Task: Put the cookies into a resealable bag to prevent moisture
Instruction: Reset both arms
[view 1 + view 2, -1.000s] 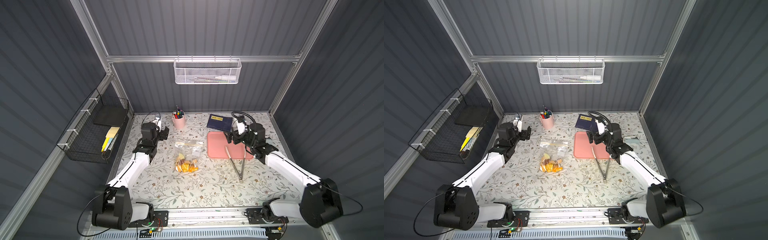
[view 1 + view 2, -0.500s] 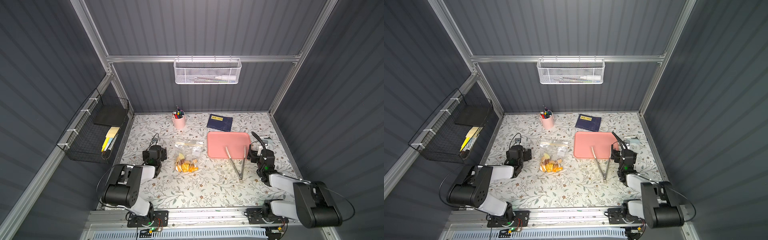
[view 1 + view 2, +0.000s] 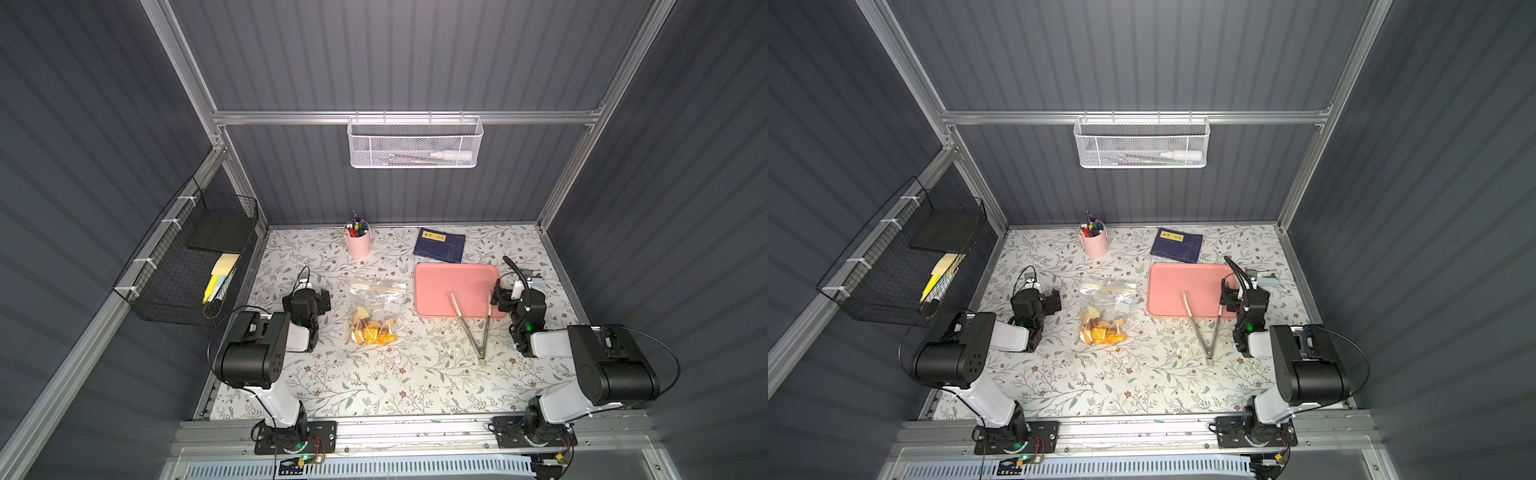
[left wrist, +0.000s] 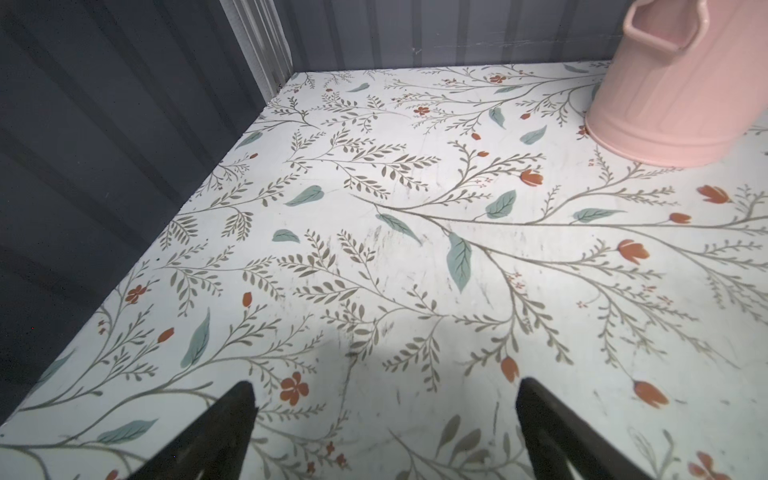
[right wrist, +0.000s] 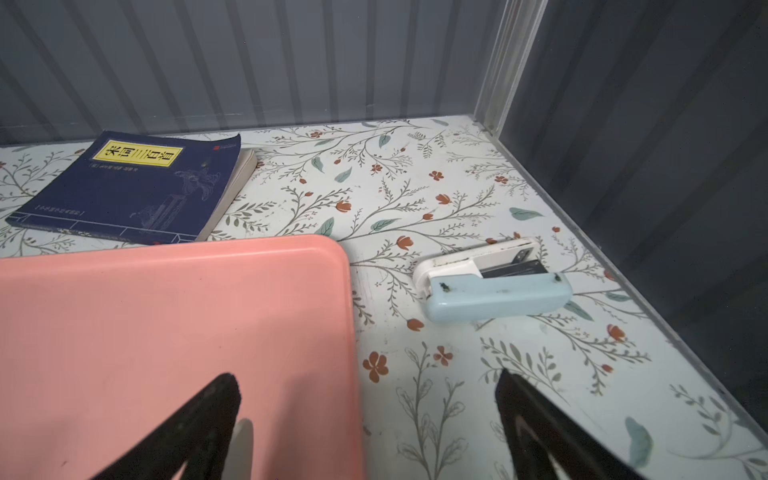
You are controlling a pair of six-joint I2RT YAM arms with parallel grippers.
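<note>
Cookies: the cookies (image 3: 371,331) lie heaped inside the resealable bag (image 3: 384,293), at its near end. The bag lies flat mid-bench (image 3: 374,386) between the two arms.
Seal: too small to tell whether the zip is pressed shut. That appears to be the only step in doubt.
Left arm: the left gripper (image 4: 384,388) hangs spread wide and empty over bare bench, beside the bag.
Right arm: the right gripper (image 5: 365,378), equally wide and empty, straddles the pink tray's (image 3: 457,278) edge.
Tongs: the tongs (image 3: 468,328) rest with their tips on the bare tray, likely the transfer tool.
</note>
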